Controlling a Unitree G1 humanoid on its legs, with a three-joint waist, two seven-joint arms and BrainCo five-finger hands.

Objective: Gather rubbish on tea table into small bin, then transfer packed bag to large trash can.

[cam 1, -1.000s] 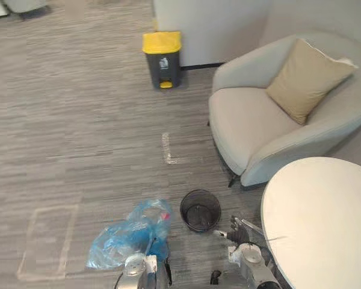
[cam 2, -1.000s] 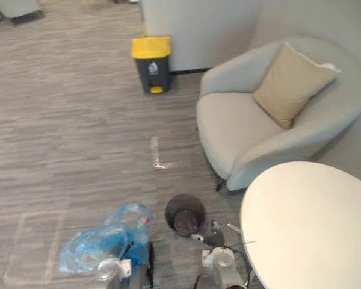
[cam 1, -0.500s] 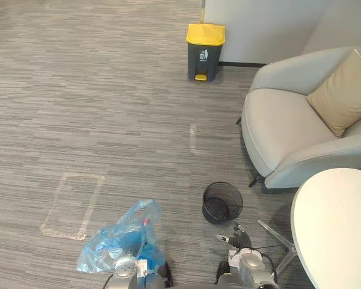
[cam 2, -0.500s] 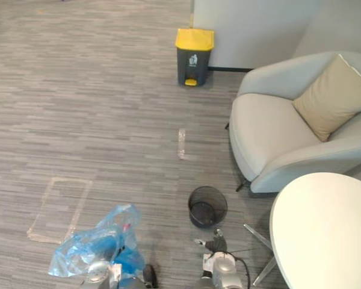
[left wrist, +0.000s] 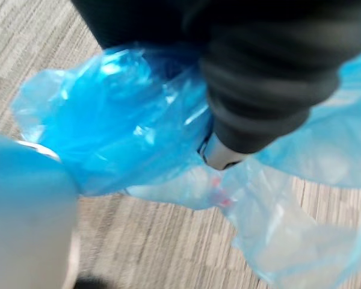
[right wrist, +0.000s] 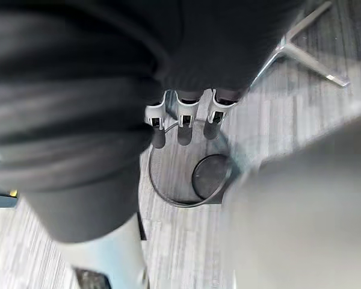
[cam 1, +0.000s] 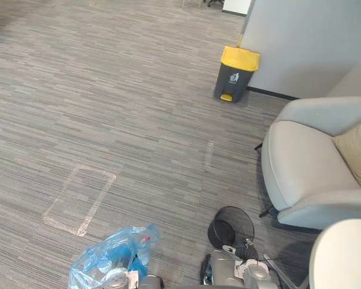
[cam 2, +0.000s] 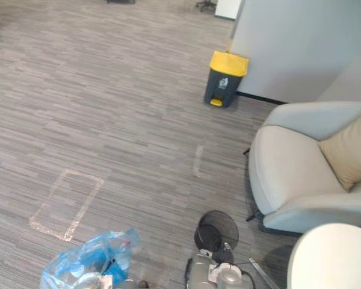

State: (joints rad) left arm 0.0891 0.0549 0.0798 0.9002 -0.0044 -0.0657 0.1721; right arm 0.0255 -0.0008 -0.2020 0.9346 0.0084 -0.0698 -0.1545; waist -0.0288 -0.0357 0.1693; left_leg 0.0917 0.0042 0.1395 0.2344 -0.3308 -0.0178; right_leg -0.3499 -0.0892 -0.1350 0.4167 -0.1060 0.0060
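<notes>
The crumpled blue plastic bag (cam 1: 111, 263) bunches against the left robot hand (left wrist: 256, 105); I cannot tell its grip. The right robot hand (right wrist: 181, 122), fingers loosely straight, hangs over the small black mesh bin (right wrist: 168, 197).

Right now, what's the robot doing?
It looks to be hauling the rubbish out. The blue bag is bunched at the left hand, low over the floor. The right hand hangs open above the small mesh bin, which looks empty and stands by the armchair and the round table. The yellow-lidded trash can is far ahead by the wall, so the bag is not there yet.
</notes>
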